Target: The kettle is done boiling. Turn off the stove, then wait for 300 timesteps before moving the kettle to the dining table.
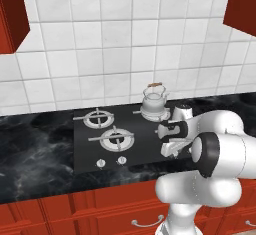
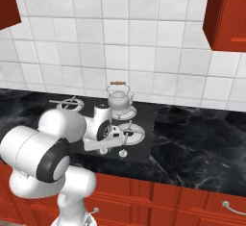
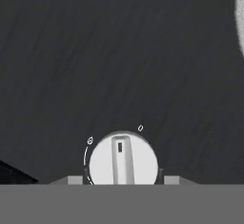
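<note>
Gripper [image 3: 123, 181], mine: jaws part-way apart, one finger tip at 3 o'clock and one at 9 o'clock of a white knob [image 3: 123, 160]. I cannot tell whether the tips press its rim or stand just clear of it.

Knob, as seen from my hand: round and white, with a raised bar across its middle that points to 12 o'clock. Small white marks lie on the glass at its 10 and 1 o'clock. It sits on the stove [image 3: 119, 51], which is flat dark glass.

Stove [image 1: 85, 146], left base view: black cooktop set into the counter. Two silver-ringed burners show at its 9 and 11 o'clock, and two further white knobs [image 1: 111, 162] lie along its 6 o'clock edge. My white arm [image 1: 220, 144] covers its 3 o'clock side.

Kettle [image 1: 154, 101]: silvery, upright, with an orange-brown arched handle. It stands on the burner at 1 o'clock of the stove, close to the wall and well apart from my hand. In the right base view the kettle [image 2: 119, 98] stands at 1 o'clock of the stove [image 2: 145, 117], just beyond my wrist.

Counter [image 1: 35, 149]: black marble with white veins, on both sides of the stove.

Wall [image 1: 115, 44]: white tiles behind the stove.

Cabinets [image 1: 60, 209]: red, below the counter.
</note>
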